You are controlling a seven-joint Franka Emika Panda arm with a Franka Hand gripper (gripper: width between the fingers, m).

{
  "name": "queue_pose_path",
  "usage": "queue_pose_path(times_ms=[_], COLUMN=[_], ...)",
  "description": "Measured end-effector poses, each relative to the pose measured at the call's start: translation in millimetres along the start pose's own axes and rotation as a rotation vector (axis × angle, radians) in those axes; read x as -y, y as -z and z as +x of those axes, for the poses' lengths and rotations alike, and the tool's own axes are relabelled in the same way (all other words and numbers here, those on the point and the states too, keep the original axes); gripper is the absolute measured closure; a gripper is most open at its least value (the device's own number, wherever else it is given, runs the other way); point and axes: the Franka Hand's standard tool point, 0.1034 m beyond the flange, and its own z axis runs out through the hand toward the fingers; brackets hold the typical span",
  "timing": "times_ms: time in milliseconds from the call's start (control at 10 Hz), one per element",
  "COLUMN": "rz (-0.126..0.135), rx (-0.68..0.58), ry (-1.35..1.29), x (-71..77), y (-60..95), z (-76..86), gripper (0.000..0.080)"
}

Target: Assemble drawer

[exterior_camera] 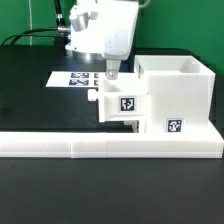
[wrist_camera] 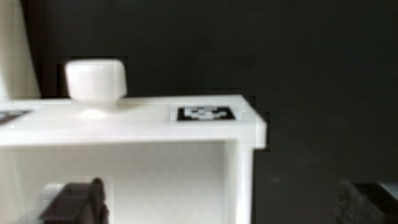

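Progress looks partial: I see one tray sticking half out of the housing on the black worktop, not yet pushed home. My pincer hangs above it, spread, holding nothing.

The housing and tray looked like smooth, matt white plastic. The table was matt black. The marker board looked thin, flat white.
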Motion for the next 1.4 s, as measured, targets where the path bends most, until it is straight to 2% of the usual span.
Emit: queue_pose_path(times_ms=[100,300,500,700,900,1000,1200,1300,1400], rz=[0.017,0.020,0.036,0.040,0.061,0.067,0.071,0.062,0.067], rx=[0.006,0.000,-0.014,-0.116,-0.212,-0.228,-0.234,-0.239,-0.245], ry=[0.016,0.023,0.080,0.077,0.067,0.051,0.032,0.044,0.014], x=[2.7,3.2,2.8,1.8,10.6,12.3,11.8,8.7,4.8], y=[3.6,0.4,-9.0,-17.1,-28.4,-34.0,-41.3,-44.1,-45.2], z=[-11.6,-15.6,-30.3,-51.2,-65.5,-66.9,-50.4,-43.2,-33.2], gripper=[0.0151,0.0151,0.0151,0.0151,0.0151,0.0151,0.0151,0.0151,0.0151])
